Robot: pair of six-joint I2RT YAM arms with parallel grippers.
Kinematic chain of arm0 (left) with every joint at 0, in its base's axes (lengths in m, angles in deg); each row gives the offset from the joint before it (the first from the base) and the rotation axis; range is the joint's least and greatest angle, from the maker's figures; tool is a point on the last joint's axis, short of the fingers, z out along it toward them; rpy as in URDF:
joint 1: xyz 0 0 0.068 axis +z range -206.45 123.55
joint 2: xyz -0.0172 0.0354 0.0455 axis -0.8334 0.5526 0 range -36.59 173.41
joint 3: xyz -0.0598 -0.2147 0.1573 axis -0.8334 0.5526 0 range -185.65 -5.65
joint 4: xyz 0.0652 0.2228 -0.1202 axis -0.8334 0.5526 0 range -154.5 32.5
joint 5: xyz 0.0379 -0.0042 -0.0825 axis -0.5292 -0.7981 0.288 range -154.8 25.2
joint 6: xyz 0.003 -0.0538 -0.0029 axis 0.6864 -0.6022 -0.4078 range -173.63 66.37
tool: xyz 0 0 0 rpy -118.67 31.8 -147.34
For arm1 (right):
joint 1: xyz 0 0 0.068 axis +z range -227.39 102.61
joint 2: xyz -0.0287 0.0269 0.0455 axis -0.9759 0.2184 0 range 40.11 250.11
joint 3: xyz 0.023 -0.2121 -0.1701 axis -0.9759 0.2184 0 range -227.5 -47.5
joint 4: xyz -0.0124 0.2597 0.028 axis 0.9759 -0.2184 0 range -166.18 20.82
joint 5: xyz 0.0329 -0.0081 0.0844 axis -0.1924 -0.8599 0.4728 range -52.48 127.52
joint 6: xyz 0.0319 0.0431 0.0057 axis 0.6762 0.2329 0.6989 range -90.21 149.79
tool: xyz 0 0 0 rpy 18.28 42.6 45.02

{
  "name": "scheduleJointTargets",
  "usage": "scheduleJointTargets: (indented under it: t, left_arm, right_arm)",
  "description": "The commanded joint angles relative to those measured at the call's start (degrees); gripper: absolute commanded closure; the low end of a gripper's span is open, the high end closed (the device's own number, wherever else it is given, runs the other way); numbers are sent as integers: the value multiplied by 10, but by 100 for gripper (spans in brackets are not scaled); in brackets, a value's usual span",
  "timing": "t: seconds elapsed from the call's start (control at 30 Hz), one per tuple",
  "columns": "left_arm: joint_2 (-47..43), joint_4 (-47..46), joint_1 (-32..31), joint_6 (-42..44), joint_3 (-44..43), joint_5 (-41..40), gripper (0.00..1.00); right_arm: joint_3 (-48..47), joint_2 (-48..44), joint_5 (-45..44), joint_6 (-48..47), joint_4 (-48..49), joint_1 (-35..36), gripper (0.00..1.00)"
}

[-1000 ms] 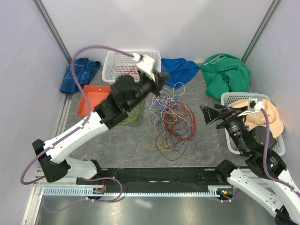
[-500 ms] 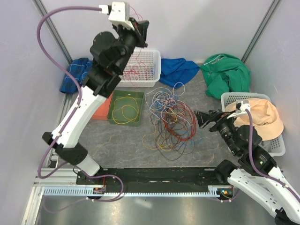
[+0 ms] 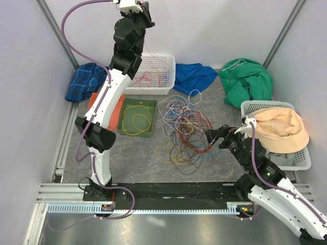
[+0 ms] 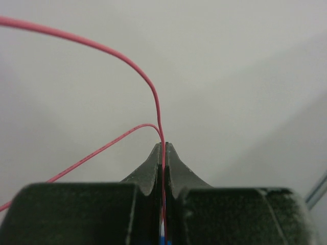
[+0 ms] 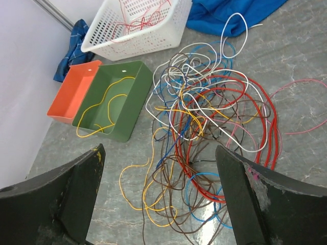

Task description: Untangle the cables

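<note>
The cables [image 3: 185,130] lie in a many-coloured tangle mid-table, seen closer in the right wrist view as cables [image 5: 214,112]. My left gripper [image 3: 145,11] is raised high against the back wall. In the left wrist view the left gripper [image 4: 164,145] is shut on one thin red cable [image 4: 153,97], whose strand [image 3: 149,53] hangs down toward the white basket [image 3: 127,84]. That basket holds red cables [image 3: 150,76]. My right gripper [image 3: 212,137] hovers at the tangle's right edge; the right gripper [image 5: 159,153] is open and holds nothing.
A green bin [image 3: 135,133] with a yellow cable [image 3: 135,121] sits left of the tangle, beside an orange bin [image 5: 69,99]. A blue cloth [image 3: 191,76], a green cloth [image 3: 245,81] and a plaid cloth [image 3: 84,81] line the back. At right, a white basket [image 3: 301,163] holds a peach hat [image 3: 281,130].
My left arm has swung up from above the white basket to high against the back wall, drawing the red cable with it. The right gripper has moved left toward the tangle.
</note>
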Motion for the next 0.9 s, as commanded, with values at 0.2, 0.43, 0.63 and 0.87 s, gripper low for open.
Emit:
scheduleJointTargets:
  t: [0.2, 0.43, 0.63, 0.87]
  left_arm:
    - [136, -172, 45, 38, -75, -50, 98]
    - [244, -157, 86, -19, -78, -81, 98]
    - [291, -28, 133, -190, -94, -18, 80]
    - [241, 123, 149, -303, -96, 84, 0]
  right_arm:
    - [82, 10, 13, 26, 96, 1, 3]
    - [95, 62, 5, 12, 119, 1, 2]
    - [98, 97, 12, 12, 139, 1, 2]
    - [107, 129, 47, 43, 186, 1, 2]
